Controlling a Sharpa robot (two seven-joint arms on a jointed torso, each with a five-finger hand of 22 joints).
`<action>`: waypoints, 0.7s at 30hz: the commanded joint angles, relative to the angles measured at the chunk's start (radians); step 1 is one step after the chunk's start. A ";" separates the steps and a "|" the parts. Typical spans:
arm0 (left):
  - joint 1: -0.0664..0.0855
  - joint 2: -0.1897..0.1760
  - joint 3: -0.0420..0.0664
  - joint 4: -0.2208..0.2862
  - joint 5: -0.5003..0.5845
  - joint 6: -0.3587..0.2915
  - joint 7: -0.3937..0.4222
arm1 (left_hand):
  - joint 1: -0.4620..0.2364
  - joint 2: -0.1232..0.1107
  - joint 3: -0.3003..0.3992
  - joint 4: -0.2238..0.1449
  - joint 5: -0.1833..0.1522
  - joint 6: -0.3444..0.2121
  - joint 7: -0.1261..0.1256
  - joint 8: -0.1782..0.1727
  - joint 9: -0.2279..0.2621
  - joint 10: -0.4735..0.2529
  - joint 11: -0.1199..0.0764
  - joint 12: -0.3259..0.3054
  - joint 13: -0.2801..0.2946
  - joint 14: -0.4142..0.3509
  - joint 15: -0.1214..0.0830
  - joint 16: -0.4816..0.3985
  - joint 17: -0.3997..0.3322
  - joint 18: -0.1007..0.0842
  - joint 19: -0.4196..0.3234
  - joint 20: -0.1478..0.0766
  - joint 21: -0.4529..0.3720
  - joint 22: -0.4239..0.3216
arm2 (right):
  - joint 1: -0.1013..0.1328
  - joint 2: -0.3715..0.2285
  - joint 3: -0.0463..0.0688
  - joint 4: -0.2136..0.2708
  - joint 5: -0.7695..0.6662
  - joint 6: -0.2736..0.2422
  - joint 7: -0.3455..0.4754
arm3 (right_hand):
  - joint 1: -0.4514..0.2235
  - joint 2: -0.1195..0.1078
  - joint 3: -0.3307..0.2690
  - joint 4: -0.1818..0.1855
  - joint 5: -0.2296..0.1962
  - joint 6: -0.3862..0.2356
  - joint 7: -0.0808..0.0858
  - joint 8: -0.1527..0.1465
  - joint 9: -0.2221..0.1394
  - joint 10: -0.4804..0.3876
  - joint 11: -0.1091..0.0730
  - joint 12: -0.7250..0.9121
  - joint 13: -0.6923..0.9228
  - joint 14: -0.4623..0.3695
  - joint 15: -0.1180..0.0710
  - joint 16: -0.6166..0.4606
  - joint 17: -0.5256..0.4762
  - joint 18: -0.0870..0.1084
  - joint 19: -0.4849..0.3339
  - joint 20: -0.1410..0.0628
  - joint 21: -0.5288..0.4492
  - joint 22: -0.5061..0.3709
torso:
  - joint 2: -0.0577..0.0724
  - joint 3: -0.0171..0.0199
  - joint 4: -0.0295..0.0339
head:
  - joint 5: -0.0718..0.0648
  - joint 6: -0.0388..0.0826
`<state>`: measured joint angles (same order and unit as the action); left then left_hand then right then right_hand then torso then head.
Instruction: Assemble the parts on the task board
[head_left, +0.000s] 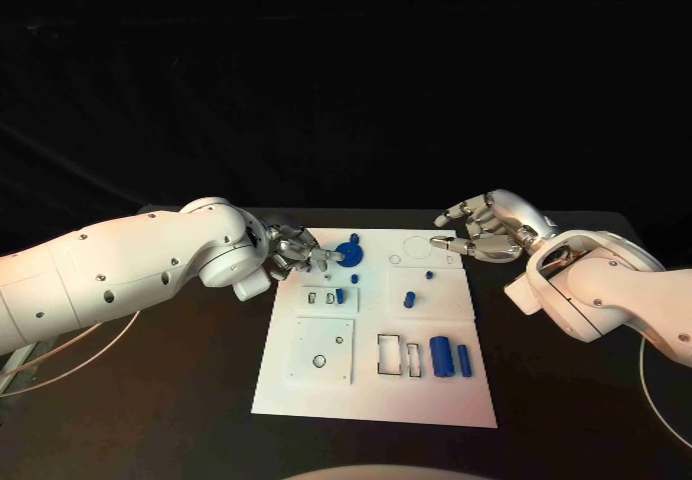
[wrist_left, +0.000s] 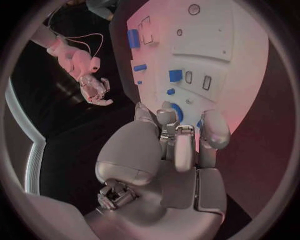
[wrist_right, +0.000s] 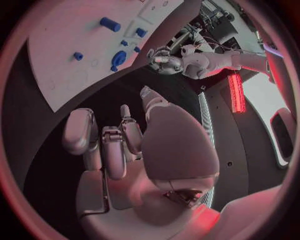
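The white task board (head_left: 375, 385) lies in the middle of the black table. A blue round part (head_left: 351, 251) with a peg stands near its far left corner. My left hand (head_left: 299, 250) hovers at the board's left edge, fingers bent toward that part and just short of it, holding nothing; the left wrist view shows the round part (wrist_left: 177, 113) just beyond the fingertips (wrist_left: 166, 111). My right hand (head_left: 485, 228) is over the board's far right corner, fingers loosely curled and apart, empty. From the right wrist, the round part (wrist_right: 119, 57) and my left hand (wrist_right: 164, 60) stand a little apart.
Two blue cylinders (head_left: 441, 357) lie at the board's near right beside empty rectangular slots (head_left: 389, 354). A blue oblong piece (head_left: 410, 298) and small blue pieces (head_left: 394, 260) sit mid-board. A blue piece (head_left: 339, 296) stands in a small left block. Cables trail off the table's left.
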<state>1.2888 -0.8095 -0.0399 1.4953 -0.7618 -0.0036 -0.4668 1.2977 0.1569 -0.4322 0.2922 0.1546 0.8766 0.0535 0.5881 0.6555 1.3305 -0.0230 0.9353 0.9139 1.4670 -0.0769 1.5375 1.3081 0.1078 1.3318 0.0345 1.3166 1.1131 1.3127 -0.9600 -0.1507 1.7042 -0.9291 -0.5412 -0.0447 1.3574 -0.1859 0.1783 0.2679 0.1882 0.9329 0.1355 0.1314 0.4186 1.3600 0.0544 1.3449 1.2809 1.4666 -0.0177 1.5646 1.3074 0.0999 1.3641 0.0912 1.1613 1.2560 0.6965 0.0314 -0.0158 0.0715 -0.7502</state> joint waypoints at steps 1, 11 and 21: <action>0.006 0.026 0.000 -0.008 -0.095 0.108 -0.149 | 0.009 0.017 -0.030 0.000 0.018 -0.032 0.007 0.008 0.019 -0.057 0.008 -0.067 -0.061 0.073 0.003 -0.055 0.143 -0.046 0.080 0.003 0.086 0.150 | 0.001 0.000 0.000 -0.011 0.015 0.017 -0.001 | -0.003 -0.008 0.001 0.007 0.005 0.006 -0.002 0.005 0.001 -0.006 -0.001 -0.007 -0.001 0.095 0.002 -0.006 0.227 0.003 -0.009 -0.001 -0.005 -0.003 | -0.005 0.0037 0.0002 | -0.004 -0.002; 0.023 0.084 -0.014 -0.035 -0.103 0.191 -0.194 | 0.053 0.066 -0.029 -0.002 0.117 -0.068 0.009 0.021 0.050 -0.063 0.009 -0.020 -0.024 0.081 0.002 -0.044 0.161 -0.057 0.118 0.003 0.128 0.220 | 0.003 -0.001 0.000 -0.032 0.001 0.022 -0.022 | 0.002 -0.012 0.001 0.011 0.028 0.007 -0.004 0.008 0.005 -0.008 -0.003 -0.010 -0.005 0.094 0.000 -0.007 0.223 0.004 -0.010 -0.002 -0.010 -0.005 | -0.004 0.0043 -0.0001 | -0.002 -0.009; 0.034 0.123 -0.029 -0.059 -0.114 0.248 -0.211 | 0.027 0.062 -0.032 0.000 0.100 -0.080 0.014 0.013 0.051 -0.063 0.013 0.008 -0.002 0.090 0.006 -0.013 0.200 -0.067 0.140 0.006 0.155 0.270 | 0.003 -0.002 0.000 -0.042 -0.009 0.025 -0.040 | 0.002 -0.013 0.001 0.011 0.032 0.007 -0.004 0.008 0.006 -0.009 -0.003 -0.012 -0.007 0.094 0.000 -0.007 0.223 0.004 -0.010 -0.002 -0.011 -0.005 | -0.002 0.0035 0.0003 | 0.000 -0.020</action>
<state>1.3208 -0.6919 -0.0681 1.4385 -0.8588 0.1883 -0.6553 1.3330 0.2171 -0.4318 0.2924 0.2590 0.8022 0.0676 0.6060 0.7064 1.2637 -0.0125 0.9379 0.9108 1.4670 -0.0768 1.5209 1.3079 0.0530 1.4600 0.0412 1.4667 1.3083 1.3157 -0.9616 -0.1509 1.6631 -0.9236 -0.5327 -0.0712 1.3612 -0.1898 0.1782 0.2734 0.2171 0.9361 0.1323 0.1352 0.4238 1.3574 0.0518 1.3369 1.2749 1.4666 -0.0178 1.5608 1.3073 0.1000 1.3605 0.0876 1.1553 1.2523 0.6942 0.0354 -0.0146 0.0688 -0.7680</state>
